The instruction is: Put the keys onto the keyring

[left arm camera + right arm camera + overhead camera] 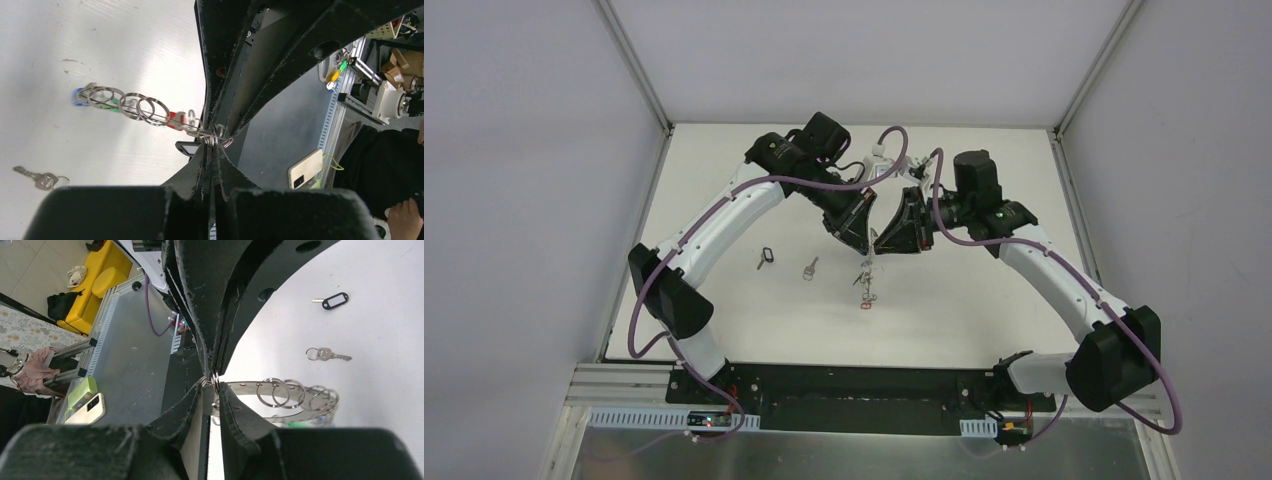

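My left gripper (212, 146) is pinched shut on the keyring (250, 386). My right gripper (214, 389) meets it tip to tip, open just a crack at the wire; I cannot tell if it grips. The keyring hangs above the white table (984, 300). To its left lie a plain key (809, 268) and a black-tagged key (765, 258). Pale walls (524, 150) stand around the table.

- left gripper (212, 148) pinched tight on the keyring (150, 116)
- small rings (131, 106) plus blue, green, red tags (174, 119) strung along it
- two loose keys (35, 177) on the white table (125, 45), well apart
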`<state>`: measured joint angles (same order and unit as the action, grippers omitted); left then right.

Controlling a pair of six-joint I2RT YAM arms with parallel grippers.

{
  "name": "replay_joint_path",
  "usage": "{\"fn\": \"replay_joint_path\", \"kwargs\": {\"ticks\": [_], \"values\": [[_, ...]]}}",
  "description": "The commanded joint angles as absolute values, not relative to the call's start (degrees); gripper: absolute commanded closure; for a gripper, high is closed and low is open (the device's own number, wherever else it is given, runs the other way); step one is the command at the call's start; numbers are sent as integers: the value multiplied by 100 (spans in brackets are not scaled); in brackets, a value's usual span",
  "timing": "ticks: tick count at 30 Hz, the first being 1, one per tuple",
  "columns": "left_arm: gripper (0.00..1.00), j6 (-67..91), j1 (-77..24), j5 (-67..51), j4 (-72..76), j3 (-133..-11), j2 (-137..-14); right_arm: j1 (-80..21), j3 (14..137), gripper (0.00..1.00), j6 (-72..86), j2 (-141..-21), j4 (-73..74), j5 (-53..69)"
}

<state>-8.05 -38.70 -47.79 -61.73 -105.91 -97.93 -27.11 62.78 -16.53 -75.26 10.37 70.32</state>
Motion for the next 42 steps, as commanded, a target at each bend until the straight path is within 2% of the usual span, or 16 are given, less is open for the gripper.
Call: {"fn": "replay_joint_path", "kwargs": {"ticks": [1, 9, 14, 18, 21, 25, 27, 30, 33, 36, 42], "values": [[100, -676, -3929, -5061, -6014, -10573, -9591, -2802, 6448, 81, -1732, -7376, 926, 7096], [100, -625, -3946, -5121, -5962, -10563, -9622, -2850, 6275, 86, -1281, -7357, 456, 7033], [100, -543, -3955, -5152, -5874, -10576, -9650, -2853, 6147, 100, -905, -7343, 34, 7012], [100, -521, -3946, -5194, -5768, -10574, -9613, -2776, 6178, 100, -777, -7298, -62, 6920], [100, -499, -3910, -5289, -5626, -10535, -9517, -2551, 6121, 100, -128, -7264, -669, 6904], [84, -251, -3764, -5444, -5157, -10510, -9349, -2204, 5721, 100, 1576, -7266, -2402, 6896], [79, 226, -3611, -5537, -4586, -10332, -9149, -2039, 5524, 100, 2375, -7289, -3339, 6836], [70, 1111, -3336, -5577, -3051, -9495, -8694, -1800, 5371, 100, 3153, -7324, -4323, 6654], [55, 1840, -3168, -5470, -1559, -8723, -8344, -1600, 5276, 100, 3714, -7339, -4836, 6444], [52, 2087, -3164, -5406, -1073, -8535, -8328, -1444, 5032, 100, 4367, -7331, -5608, 6217], [51, 2587, -3164, -5250, -492, -8516, -8515, -1358, 4823, 100, 5024, -7365, -6422, 6021]]}}
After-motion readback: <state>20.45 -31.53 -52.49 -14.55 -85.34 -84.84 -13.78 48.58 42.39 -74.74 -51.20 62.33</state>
